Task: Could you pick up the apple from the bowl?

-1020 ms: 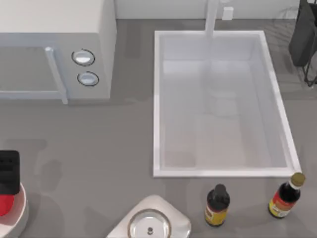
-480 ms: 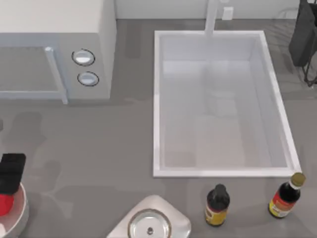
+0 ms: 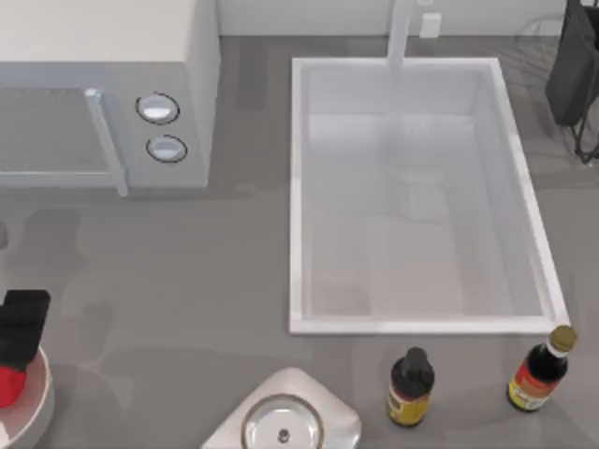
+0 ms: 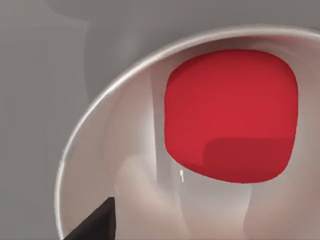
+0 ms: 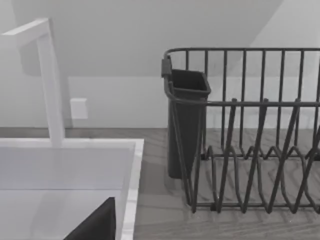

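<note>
The bright red apple lies in the white bowl at the table's front left corner, partly cut off by the top view's edge. My left gripper hangs just over the bowl's far side, close above the apple. In the left wrist view the apple sits inside the bowl's thick rim, and one dark fingertip shows well to one side of it, so the gripper is open and holds nothing. My right gripper is parked open at the back right.
A microwave stands at the back left. The sink with its faucet fills the middle right. Two sauce bottles and a steel-rimmed disc stand along the front. A dish rack is by the right arm.
The left gripper shifted slightly to the right over the bowl and its shadow moved toward the back; in the last half second it has hardly moved. The apple stays in the bowl.
</note>
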Robot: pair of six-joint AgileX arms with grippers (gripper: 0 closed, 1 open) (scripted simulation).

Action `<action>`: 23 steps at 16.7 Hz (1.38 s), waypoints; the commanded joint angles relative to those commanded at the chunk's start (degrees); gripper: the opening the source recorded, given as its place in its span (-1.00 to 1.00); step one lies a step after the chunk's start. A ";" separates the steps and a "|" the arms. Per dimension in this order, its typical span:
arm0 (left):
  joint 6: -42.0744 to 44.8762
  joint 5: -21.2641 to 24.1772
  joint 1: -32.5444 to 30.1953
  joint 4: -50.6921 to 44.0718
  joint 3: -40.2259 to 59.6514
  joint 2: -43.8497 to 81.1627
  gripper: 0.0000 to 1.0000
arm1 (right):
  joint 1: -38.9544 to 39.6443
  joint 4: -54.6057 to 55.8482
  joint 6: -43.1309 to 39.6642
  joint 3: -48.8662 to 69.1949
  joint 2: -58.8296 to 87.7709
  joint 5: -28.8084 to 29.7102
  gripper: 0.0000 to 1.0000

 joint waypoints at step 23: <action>0.47 -0.02 0.48 28.24 -15.17 13.03 -0.06 | 0.00 0.00 0.00 0.00 0.00 0.00 1.00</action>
